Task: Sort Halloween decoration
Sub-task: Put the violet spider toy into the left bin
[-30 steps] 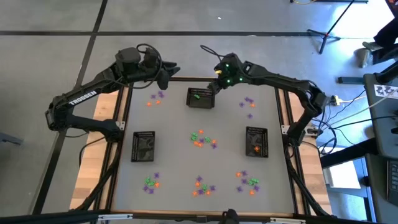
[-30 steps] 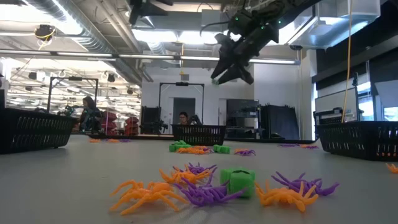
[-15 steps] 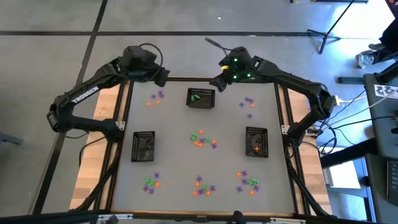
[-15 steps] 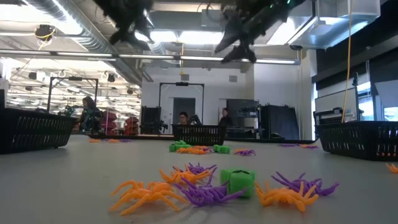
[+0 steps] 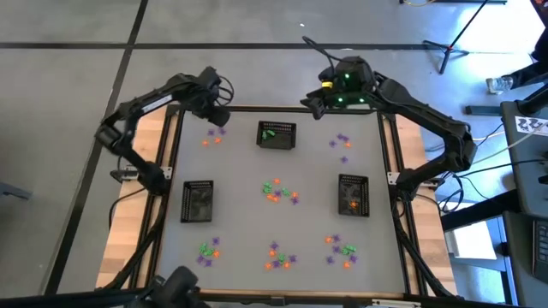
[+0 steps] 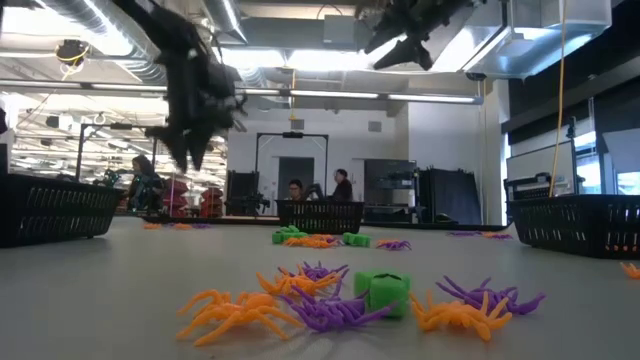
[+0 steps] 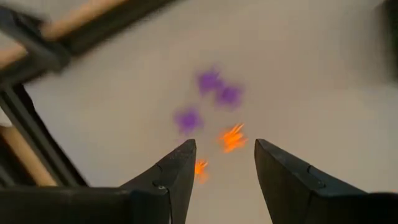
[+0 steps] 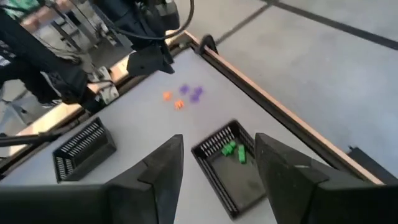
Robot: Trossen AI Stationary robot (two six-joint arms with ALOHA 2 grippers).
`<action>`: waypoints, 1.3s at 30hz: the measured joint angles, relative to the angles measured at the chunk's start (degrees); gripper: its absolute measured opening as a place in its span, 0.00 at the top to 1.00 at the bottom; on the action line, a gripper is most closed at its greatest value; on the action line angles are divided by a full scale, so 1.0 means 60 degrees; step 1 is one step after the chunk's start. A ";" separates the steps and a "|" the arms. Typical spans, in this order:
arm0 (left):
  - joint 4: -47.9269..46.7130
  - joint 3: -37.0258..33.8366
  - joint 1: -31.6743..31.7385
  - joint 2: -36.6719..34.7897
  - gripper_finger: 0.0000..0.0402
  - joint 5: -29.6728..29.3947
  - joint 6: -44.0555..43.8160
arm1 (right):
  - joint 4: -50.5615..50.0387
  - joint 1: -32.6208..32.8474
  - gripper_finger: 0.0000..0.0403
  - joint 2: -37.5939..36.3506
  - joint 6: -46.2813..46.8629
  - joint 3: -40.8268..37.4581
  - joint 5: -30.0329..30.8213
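The left end effector (image 7: 222, 163) is hovering with its two dark fingers spread and nothing between them, high above the far left corner of the grey table (image 5: 240, 214). Directly beneath it, and slightly ahead of the fingertips, is lying a small cluster of tiny purple and orange plastic spider trinkets (image 5: 214, 135), the orange ones (image 7: 232, 137) closest to the gap between the fingers and the purple ones (image 7: 210, 81) just beyond. The spiders are too small and blurred to give a long axis, so a straight descent looks like the move that matters. The right end effector (image 8: 219, 163) is hanging equally spread and empty, above the far edge beside the black mesh rectangular basket holding green pieces (image 5: 276, 134); that cluster is lying well off to its side, past the basket, so the left arm is clearly the nearer one.
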 joint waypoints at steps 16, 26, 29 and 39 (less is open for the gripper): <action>-0.0154 0.0000 0.0568 0.1835 0.61 -0.0111 0.0209 | -0.0828 0.0089 0.52 -0.0067 0.0146 -0.0005 -0.0066; -0.0310 0.0000 0.0611 0.2274 0.61 -0.0017 0.0206 | -0.0904 0.1002 0.52 -0.0073 0.0000 -0.0007 -0.0002; -0.0252 0.0000 0.0612 0.2407 0.61 -0.0147 0.0206 | -0.0904 0.1038 0.52 -0.0073 -0.0018 -0.0007 0.0035; 0.0109 0.0004 0.0609 0.3045 0.61 -0.0005 0.0089 | -0.0942 0.1002 0.52 -0.0073 -0.0004 -0.0007 0.0030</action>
